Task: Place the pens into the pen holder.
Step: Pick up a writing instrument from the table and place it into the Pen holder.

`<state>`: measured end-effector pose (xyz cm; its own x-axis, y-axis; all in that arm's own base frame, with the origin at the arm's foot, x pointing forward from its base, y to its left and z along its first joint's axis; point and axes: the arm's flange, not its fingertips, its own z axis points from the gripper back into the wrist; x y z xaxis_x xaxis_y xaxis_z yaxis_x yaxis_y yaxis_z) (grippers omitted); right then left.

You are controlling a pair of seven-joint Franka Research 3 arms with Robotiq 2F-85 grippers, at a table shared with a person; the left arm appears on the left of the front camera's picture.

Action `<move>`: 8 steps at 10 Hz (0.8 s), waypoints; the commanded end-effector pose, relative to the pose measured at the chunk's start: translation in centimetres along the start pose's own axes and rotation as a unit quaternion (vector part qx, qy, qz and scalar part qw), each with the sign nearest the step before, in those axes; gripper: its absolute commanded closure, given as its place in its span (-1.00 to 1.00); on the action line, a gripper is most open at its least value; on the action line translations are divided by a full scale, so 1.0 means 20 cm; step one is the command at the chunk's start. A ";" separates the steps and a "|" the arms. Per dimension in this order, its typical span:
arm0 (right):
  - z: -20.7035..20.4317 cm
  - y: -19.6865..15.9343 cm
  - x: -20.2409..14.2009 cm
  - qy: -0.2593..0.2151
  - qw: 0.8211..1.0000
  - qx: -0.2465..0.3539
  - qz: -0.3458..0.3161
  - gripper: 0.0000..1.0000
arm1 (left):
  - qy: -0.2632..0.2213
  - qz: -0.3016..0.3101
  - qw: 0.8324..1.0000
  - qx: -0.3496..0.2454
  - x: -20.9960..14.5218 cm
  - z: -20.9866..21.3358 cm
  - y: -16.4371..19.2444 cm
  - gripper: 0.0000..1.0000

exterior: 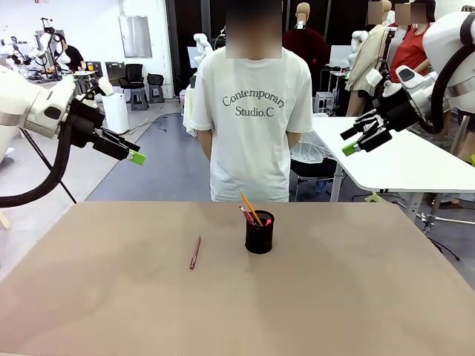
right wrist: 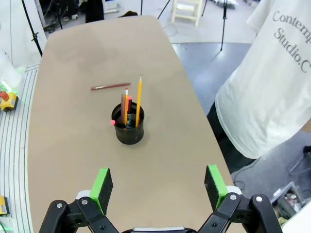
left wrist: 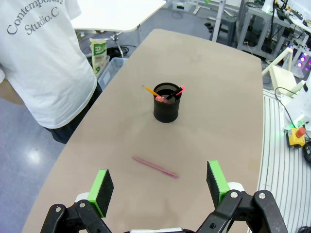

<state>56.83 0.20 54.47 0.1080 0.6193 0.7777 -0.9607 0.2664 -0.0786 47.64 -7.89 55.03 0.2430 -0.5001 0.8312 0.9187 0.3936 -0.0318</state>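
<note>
**Trainee:** Looking over the table, what did you want me to notice?

**Coach:** You had one reddish-brown pen [exterior: 194, 252] lying flat, left of centre in the front view, well apart from the black mesh pen holder [exterior: 260, 232] at mid-frame. The yellow pencil-like pen [exterior: 249, 207] and the black pen with red ends [right wrist: 127, 108] stood in the cup.

**Trainee:** And the grippers?

**Coach:** Your left gripper [exterior: 133, 151] hung at upper left, your right gripper [exterior: 358, 140] at upper right, both with jaws spread and empty. I judged the left the nearer; you needed to come down square across the thin shaft, pinch near its middle, then tip it upright over the rim.

**Trainee:** Any writing?

**Coach:** The person's white T-shirt [exterior: 252, 119] read "Contemporary Studio.C".
</note>
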 end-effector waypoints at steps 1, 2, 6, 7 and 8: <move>0.00 -0.01 0.01 -0.002 1.000 0.002 0.004 -1.00 | 0.000 0.000 1.000 0.000 0.00 0.00 0.00 -1.00; 0.00 -0.01 0.01 -0.002 1.000 0.002 0.004 -1.00 | 0.045 0.049 0.997 0.042 0.03 -0.09 -0.01 -1.00; 0.00 -0.01 0.01 -0.002 1.000 0.002 0.004 -1.00 | 0.143 0.144 0.966 0.161 0.06 -0.43 -0.21 -1.00; 0.00 -0.01 0.01 -0.002 1.000 0.002 0.004 -1.00 | 0.162 0.157 0.956 0.185 0.03 -0.53 -0.22 -1.00; 0.00 -0.01 0.01 -0.002 1.000 0.002 0.004 -1.00 | 0.177 0.169 0.947 0.208 0.01 -0.63 -0.23 -1.00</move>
<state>56.87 0.21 54.44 0.1081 0.6193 0.7777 -0.9608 0.2661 -0.0783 46.61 -18.53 48.38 0.5917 -0.5072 0.6266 0.6383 0.7696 0.0202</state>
